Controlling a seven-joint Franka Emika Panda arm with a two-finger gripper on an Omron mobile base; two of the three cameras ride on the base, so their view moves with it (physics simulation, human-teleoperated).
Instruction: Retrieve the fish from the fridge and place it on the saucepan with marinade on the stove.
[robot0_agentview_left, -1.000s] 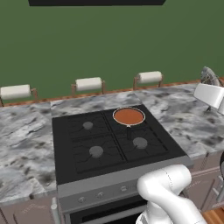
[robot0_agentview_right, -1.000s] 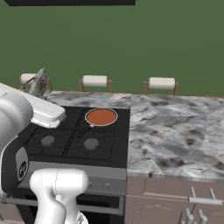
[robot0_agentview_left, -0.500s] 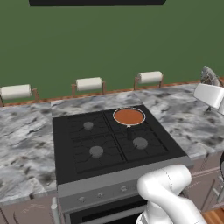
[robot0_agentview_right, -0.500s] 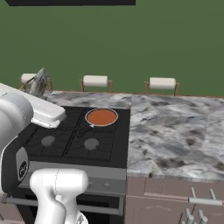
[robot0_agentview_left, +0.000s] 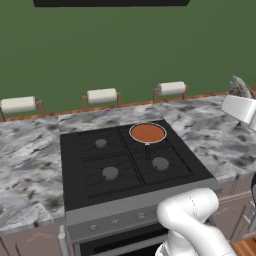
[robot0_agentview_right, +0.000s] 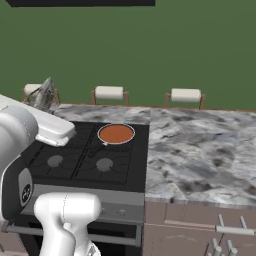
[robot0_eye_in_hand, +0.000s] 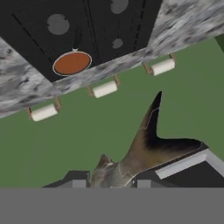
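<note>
My gripper (robot0_eye_in_hand: 111, 180) is shut on the fish (robot0_eye_in_hand: 148, 148), a grey-brown body whose forked tail sticks out past the fingertips. In the left base view the fish (robot0_agentview_left: 239, 85) is held high at the far right, over the counter and well right of the stove (robot0_agentview_left: 100, 172). From the right base view the fish (robot0_agentview_right: 43, 93) hangs at the left, above the stove (robot0_agentview_right: 65, 162). The saucepan (robot0_agentview_left: 147, 133) (robot0_agentview_right: 116, 134) (robot0_eye_in_hand: 72, 63) sits on the back right burner, with the flat orange-red marinade (robot0_agentview_left: 147, 133) inside. The fridge is out of view.
Marble counter (robot0_agentview_left: 30, 165) (robot0_agentview_right: 200, 150) runs on both sides of the stove. Three white rolls on holders (robot0_agentview_left: 102, 96) stand along the green back wall. A row of knobs (robot0_agentview_left: 115, 222) lines the stove's grey front panel. My white arm rises in front of the stove.
</note>
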